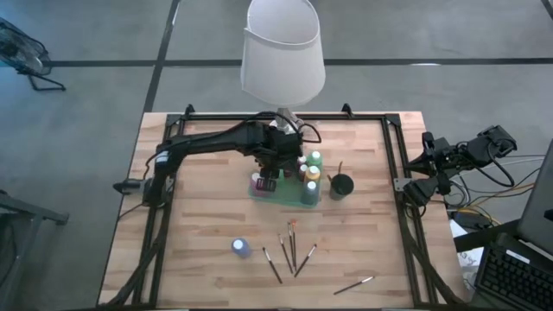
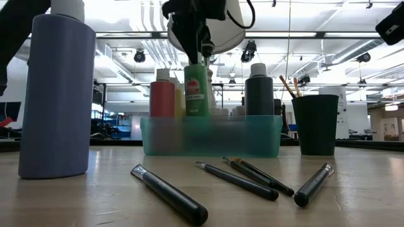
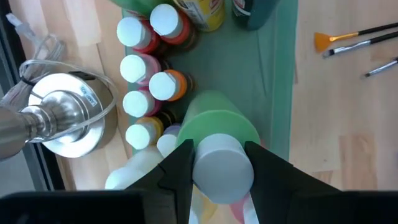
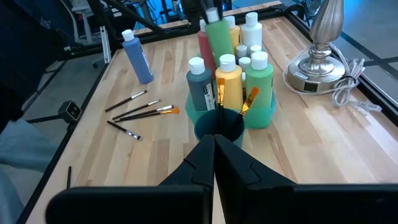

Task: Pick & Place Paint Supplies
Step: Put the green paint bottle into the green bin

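High view: straight down, whole table [image 1: 216, 259]. Low view: table-top level at the front edge, facing the room. Left wrist view: close, down into the teal tray [image 3: 273, 74]. Right wrist view: from the right edge, looking across. All four share the tray.

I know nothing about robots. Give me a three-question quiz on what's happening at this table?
1. True or false: the left gripper grips a green bottle by its white cap.
2. Where is that bottle? A) above the teal tray B) beside the loose brushes
3. Fill in: the blue bottle stands ___ the tray.

Key: 1 true. 2 A. 3 outside. The right gripper waits shut at the table's right edge.
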Motion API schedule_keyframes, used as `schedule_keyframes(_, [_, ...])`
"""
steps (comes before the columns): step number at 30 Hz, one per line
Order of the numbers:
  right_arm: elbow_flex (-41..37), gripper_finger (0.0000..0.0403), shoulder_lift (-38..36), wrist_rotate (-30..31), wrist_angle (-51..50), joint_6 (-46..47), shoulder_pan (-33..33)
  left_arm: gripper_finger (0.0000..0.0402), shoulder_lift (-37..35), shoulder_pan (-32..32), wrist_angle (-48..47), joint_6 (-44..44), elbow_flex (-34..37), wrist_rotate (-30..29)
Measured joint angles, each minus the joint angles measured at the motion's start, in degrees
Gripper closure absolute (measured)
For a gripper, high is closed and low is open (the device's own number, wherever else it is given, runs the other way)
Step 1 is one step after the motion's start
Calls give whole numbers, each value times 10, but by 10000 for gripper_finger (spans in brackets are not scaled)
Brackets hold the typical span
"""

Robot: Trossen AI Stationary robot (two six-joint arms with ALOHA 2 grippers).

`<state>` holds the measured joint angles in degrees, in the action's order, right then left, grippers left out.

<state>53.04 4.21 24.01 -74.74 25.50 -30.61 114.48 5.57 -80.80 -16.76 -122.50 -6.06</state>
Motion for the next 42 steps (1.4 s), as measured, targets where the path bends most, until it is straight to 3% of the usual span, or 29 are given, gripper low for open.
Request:
schedule_keyframes(17, [0,394,0,0,0,0,0,277,42,14,28,-13,7,23])
schedule_keyframes(36, [0,394,0,0,0,0,0,276,40,37,62,-21,45,40])
schedule_keyframes(42, [0,394,0,0,0,0,0,254,39,39,79,-32,45,42])
